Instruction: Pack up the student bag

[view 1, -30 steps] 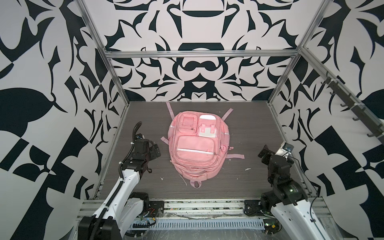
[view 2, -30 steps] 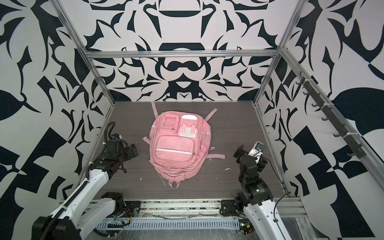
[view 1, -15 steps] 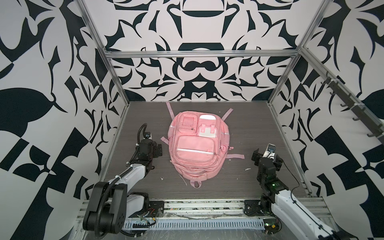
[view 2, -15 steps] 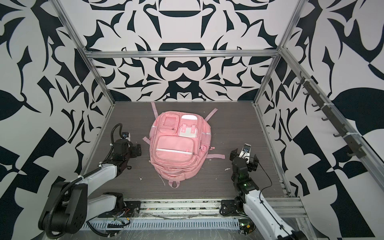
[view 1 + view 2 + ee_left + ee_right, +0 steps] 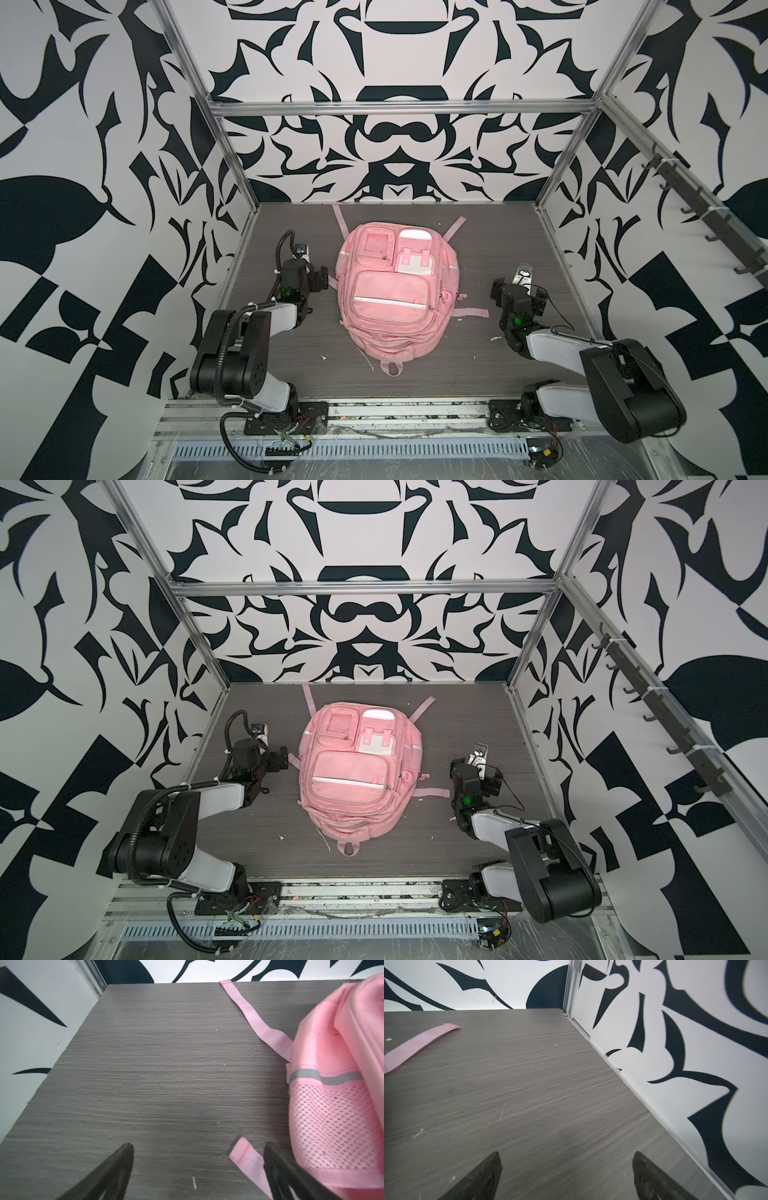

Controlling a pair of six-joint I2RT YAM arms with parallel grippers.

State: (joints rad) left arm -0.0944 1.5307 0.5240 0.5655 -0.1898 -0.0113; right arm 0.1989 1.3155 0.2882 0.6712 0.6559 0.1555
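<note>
The student bag (image 5: 392, 305) (image 5: 353, 783) is a pink backpack lying flat, front pockets up, in the middle of the grey table in both top views. My left gripper (image 5: 316, 279) (image 5: 279, 757) rests low just left of the bag, open. In the left wrist view it (image 5: 198, 1145) frames bare table, with a short pink strap end (image 5: 246, 1158) beside one finger and the bag's mesh side pocket (image 5: 332, 1118) close by. My right gripper (image 5: 517, 289) (image 5: 478, 771) sits right of the bag, apart from it, open over bare table (image 5: 566, 1153).
Patterned walls on metal posts close the table (image 5: 498, 232) on three sides. A rail of hooks (image 5: 702, 208) runs along the right wall. Loose straps (image 5: 471, 312) (image 5: 421, 1043) spread from the bag. White crumbs (image 5: 323, 356) dot the wood. An aluminium rail (image 5: 395, 411) runs along the front edge.
Both arms have bent more sharply, elbows rising near the front rail. Both grippers have sunk close to the table beside the bag and stay open. The bag has not moved.
</note>
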